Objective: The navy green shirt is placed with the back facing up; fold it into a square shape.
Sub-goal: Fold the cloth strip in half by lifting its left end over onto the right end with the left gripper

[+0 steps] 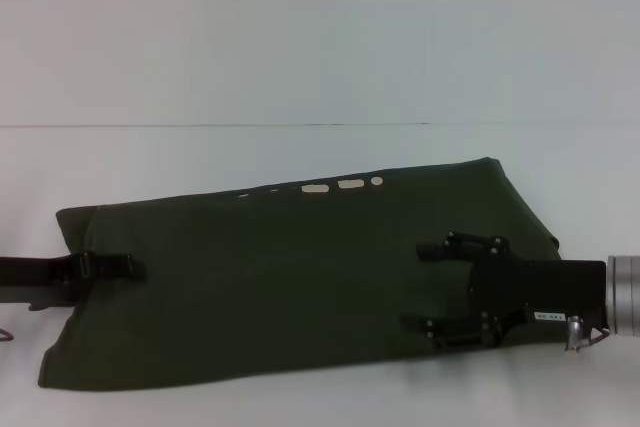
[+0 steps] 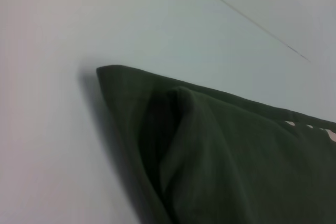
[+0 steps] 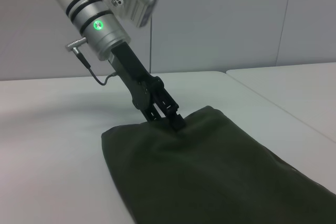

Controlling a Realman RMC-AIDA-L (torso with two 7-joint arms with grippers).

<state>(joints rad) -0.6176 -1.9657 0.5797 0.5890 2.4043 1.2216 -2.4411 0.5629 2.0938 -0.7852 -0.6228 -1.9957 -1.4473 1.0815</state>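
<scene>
the shirt (image 1: 280,287) lies across the table (image 1: 300,47) as a long band already folded lengthwise, running from about 9 o'clock to 3 o'clock in the head view, with a few pale letters (image 1: 345,185) peeking out along its far edge toward 12 o'clock.

the left gripper (image 1: 135,267) sits at the 9 o'clock end of the band. in the right wrist view its fingers look pressed together right at the cloth's edge, and it appears to be pinching the shirt there, though the contact itself is too dark to be sure. the right gripper (image 1: 412,287) hangs over the 3 o'clock end with its two fingers spread wide apart, holding nothing; whether it touches the cloth i cannot tell.

the fabric reads as soft, light cotton: it slumps and puckers into loose folds at the left end, as the left wrist view shows. it should drape and sag between grip points, and stacked layers may slide apart if only the top one is caught. a good hold is likely at the corners of a short end, pinching through all the layers, lifting both corners together so the band folds over evenly and not into a twist.
</scene>
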